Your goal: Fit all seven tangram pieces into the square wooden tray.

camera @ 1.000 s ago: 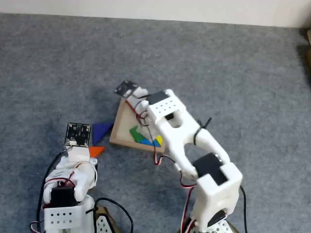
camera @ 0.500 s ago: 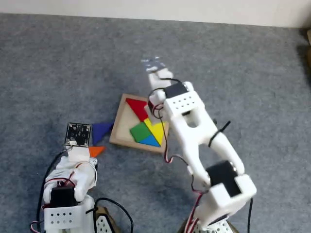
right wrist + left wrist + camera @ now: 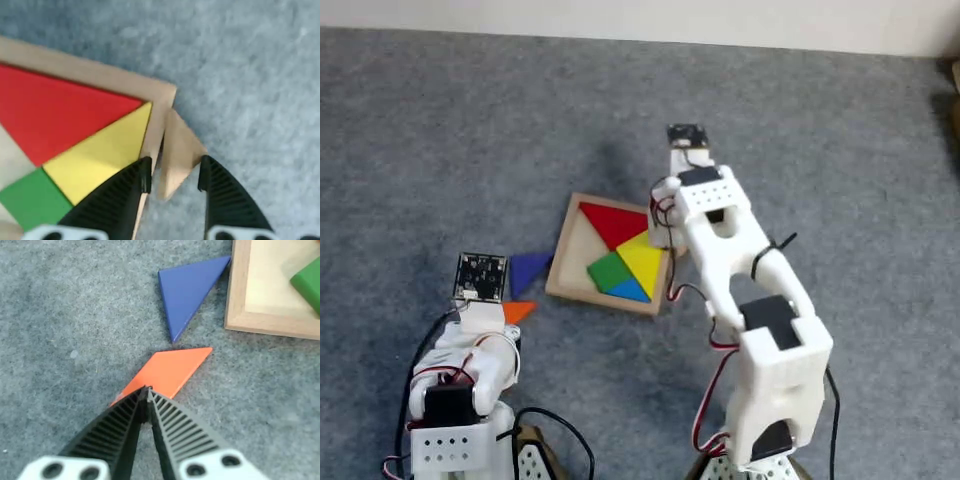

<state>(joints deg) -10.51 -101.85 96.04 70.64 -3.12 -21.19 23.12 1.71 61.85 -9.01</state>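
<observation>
Four coloured pieces, red [image 3: 609, 222], yellow [image 3: 643, 263], green [image 3: 607, 271] and light blue [image 3: 630, 291], lie in the square wooden tray [image 3: 575, 250] in the high view, while a dark blue triangle [image 3: 528, 268] and an orange piece [image 3: 518, 311] rest on the bench [image 3: 800, 120] beside it. In the left wrist view, the left end effector [image 3: 147, 394] is pinched closed at the orange piece's edge. In the right wrist view, the right end effector [image 3: 175, 174] stands parted around a plain wooden triangle [image 3: 177, 147] just outside the tray's corner.

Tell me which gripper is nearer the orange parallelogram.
Left. The left gripper sits at a corner of the orange parallelogram; the right gripper is past the tray, around a wooden triangle.
</observation>
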